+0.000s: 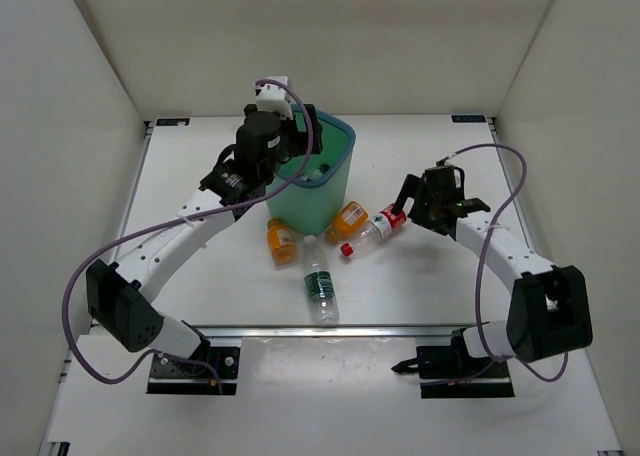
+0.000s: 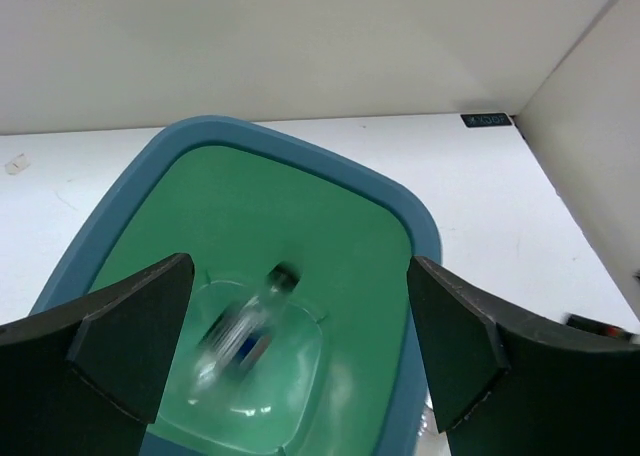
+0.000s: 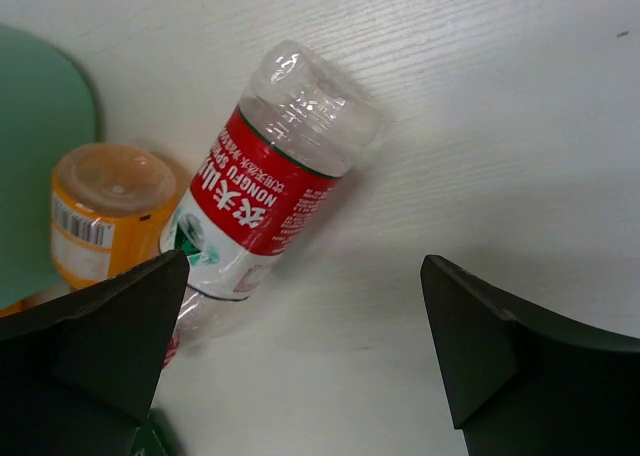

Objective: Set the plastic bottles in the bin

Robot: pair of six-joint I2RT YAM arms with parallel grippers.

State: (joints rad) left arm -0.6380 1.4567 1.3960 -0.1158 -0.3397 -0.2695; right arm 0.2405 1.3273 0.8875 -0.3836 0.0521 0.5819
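While left gripper [image 2: 295, 341] and right gripper [image 3: 300, 346] gape empty, a slip looms.
If pinched off-centre, the round red-labelled bottle [image 3: 262, 181] may squirt away.

Overhead camera: I see from high behind both arm bases, angled down and forward over the whole white worktop [image 1: 420, 286]. Left wrist camera: close above the bin [image 2: 230, 133], looking steeply down into its mouth. Right wrist camera: low and near, facing down on the red-label bottle [image 3: 255, 191]. Overhead shares both spots with the wrist views.
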